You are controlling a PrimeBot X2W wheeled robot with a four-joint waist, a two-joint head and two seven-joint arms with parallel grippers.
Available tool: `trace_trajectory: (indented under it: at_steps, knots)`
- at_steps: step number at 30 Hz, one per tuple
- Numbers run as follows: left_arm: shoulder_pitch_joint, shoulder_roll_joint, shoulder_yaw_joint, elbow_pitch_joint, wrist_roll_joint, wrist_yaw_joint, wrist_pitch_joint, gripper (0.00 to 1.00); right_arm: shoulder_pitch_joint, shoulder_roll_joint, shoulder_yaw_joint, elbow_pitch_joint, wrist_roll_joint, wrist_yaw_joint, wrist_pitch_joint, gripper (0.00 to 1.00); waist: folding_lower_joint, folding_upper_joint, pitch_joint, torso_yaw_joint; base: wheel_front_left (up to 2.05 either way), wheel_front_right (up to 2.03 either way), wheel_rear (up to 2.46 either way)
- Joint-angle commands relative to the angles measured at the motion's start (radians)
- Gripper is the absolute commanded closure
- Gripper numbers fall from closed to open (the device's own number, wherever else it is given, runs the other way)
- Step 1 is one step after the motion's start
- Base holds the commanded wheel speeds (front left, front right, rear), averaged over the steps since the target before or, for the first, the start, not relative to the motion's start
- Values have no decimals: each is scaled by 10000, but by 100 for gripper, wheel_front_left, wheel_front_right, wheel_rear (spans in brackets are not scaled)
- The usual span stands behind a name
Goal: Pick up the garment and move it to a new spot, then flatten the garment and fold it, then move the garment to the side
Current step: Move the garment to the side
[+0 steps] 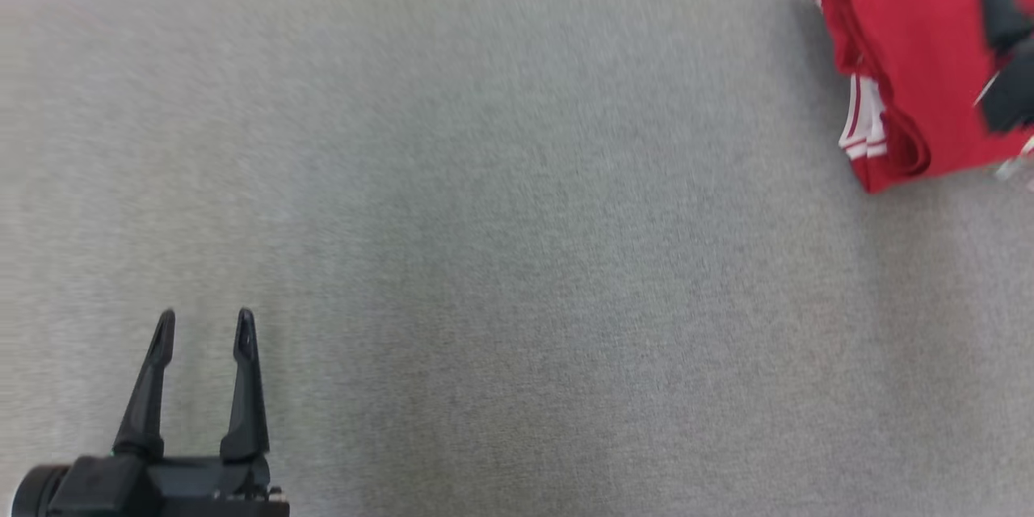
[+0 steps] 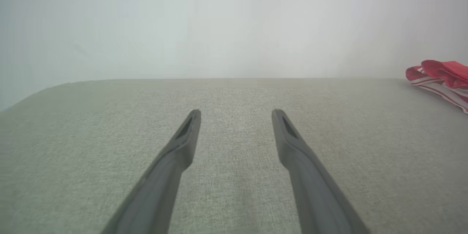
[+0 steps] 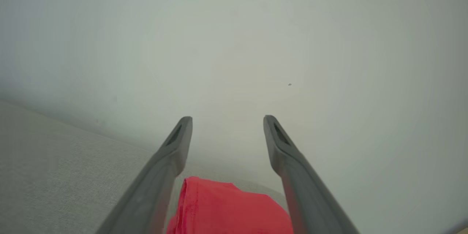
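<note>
The garment (image 1: pixel 921 40) is red with white stripes. It lies folded in a compact bundle at the far right of the grey cloth-covered table (image 1: pixel 517 218). In the left wrist view the garment (image 2: pixel 442 71) sits far off to the right. My right gripper (image 3: pixel 226 118) hovers open just over the garment (image 3: pixel 226 208), whose red folded edge lies low between the fingers without being pinched. In the head view its dark fingers (image 1: pixel 998 0) cross the bundle at the right edge. My left gripper (image 1: pixel 206 315) is open and holds nothing at the near left, and its view shows the left gripper (image 2: pixel 237 111) above bare cloth.
A pale wall (image 2: pixel 234 25) rises behind the table's far edge. The table's left corner curves away in the left wrist view. Grey cloth stretches between the left gripper and the garment.
</note>
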Motion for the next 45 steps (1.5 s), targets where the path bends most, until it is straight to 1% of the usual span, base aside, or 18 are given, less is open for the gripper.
trace_trajectory:
  at_steps: [1,6,12,14,18,22,25,30,36,41,45]
  knots:
    - [298,-72,78,47,6,22,-27,0,623,140,-205,-231,-111,-30,-111,0,1,0,-968,498,0,0,0]
    - [606,-141,248,124,-31,20,-27,0,2393,575,-936,-1276,-351,-30,-215,0,1,0,-1473,603,0,0,0]
    - [884,-216,464,87,-21,19,-27,0,4420,1249,-1785,-2808,-659,-30,-218,0,1,0,-1702,416,0,0,0]
    - [879,-225,488,89,-20,21,-27,0,4702,1373,-1948,-3052,-715,-30,-221,0,1,0,-1719,382,0,0,0]
    - [835,-275,480,162,-62,21,-27,0,5894,2009,-2653,-3851,-786,-30,-225,0,1,0,-1807,332,0,0,0]
    - [718,-322,420,245,-63,20,-27,0,7027,2775,-3591,-4518,-888,-30,-228,0,1,0,-1946,370,0,0,0]
    - [664,-352,363,318,-67,20,-27,0,7846,3326,-4036,-4951,-1034,-30,-229,0,1,0,-2034,418,0,0,0]
    - [625,-375,311,439,-105,20,-27,0,8898,3998,-4379,-5525,-1327,-30,-230,0,1,0,-2207,508,0,0,0]
    - [754,-412,338,691,-170,20,-27,0,9772,4572,-4513,-5981,-1608,-30,-229,0,1,0,-2551,641,0,0,0]
    - [855,-432,387,884,-197,20,-27,0,10225,4792,-4315,-6134,-1940,-30,-231,0,1,0,-2814,759,0,0,0]
    - [930,-451,393,1015,-219,20,-27,0,10412,5008,-4172,-6111,-1940,-30,-231,0,1,0,-3004,851,0,0,0]
